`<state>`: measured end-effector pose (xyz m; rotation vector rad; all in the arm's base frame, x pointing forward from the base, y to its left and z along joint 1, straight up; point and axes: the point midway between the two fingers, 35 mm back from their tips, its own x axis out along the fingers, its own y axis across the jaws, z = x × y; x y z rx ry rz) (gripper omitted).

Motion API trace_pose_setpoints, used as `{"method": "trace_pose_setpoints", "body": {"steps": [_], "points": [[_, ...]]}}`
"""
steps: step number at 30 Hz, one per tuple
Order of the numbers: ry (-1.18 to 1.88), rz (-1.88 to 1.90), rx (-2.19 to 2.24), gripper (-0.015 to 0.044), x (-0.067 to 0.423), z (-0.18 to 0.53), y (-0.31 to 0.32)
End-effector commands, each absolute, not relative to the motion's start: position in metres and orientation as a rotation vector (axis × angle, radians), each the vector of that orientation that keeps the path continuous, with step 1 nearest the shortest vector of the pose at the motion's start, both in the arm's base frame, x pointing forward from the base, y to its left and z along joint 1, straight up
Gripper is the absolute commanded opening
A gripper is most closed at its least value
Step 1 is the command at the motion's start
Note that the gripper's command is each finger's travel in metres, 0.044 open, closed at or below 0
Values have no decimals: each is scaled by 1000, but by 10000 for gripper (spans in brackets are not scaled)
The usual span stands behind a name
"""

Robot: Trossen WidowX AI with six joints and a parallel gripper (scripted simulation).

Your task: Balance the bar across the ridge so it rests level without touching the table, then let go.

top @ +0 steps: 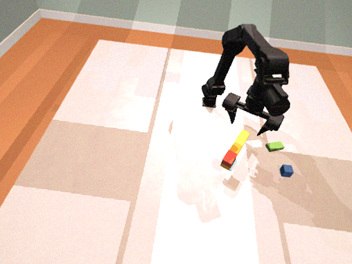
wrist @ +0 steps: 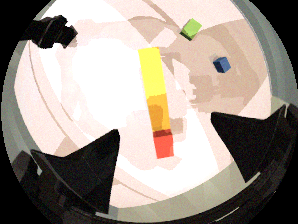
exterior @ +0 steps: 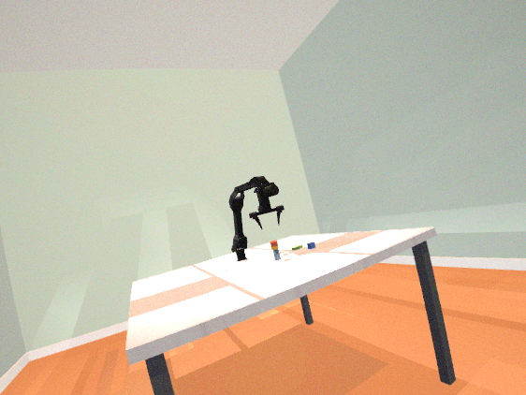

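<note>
Hanging above the bar (top: 236, 148) toward the table's (top: 109, 84) far right corner, the gripper (top: 249, 124) is spread apart, empty; releasing looks finished, next backing away cleanly.

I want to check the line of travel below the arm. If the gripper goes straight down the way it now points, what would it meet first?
Most likely the yellow bar: the open, empty gripper hangs above it, pointing down, and the wrist view shows the bar between the fingers. Exact depth is unclear.
</note>
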<state>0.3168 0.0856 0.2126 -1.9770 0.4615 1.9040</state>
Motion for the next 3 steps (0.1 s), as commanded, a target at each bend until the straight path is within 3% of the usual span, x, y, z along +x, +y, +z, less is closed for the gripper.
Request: {"method": "trace_pose_setpoints", "body": {"steps": [1,3], "points": [[464,1908,-1974,440,316,213,85],[464,1908,-1974,440,316,213,85]]}}
